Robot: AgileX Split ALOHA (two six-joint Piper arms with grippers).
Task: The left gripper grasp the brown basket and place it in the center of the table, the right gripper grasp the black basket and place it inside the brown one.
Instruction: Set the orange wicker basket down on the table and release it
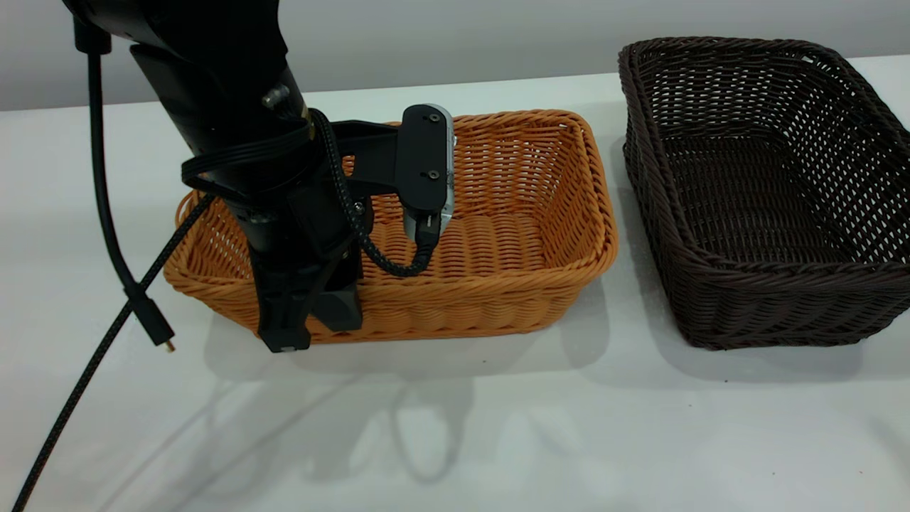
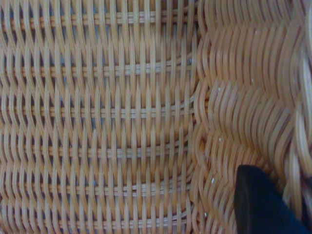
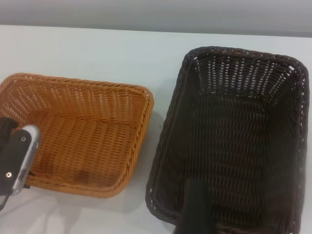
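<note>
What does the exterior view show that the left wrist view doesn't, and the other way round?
Only the exterior view shows the whole scene: the left gripper down at the near rim of the rectangular orange-tan wicker brown basket, the very dark open-weave black basket standing apart beside it, and the plain white table. Only the left wrist view shows the orange-tan weave close up, with one black fingertip against it. Both share the brown basket and the left gripper. Neither shows the right gripper.

The white table (image 1: 455, 427) carries the brown basket (image 1: 498, 284) beside the black basket (image 1: 768, 299).
</note>
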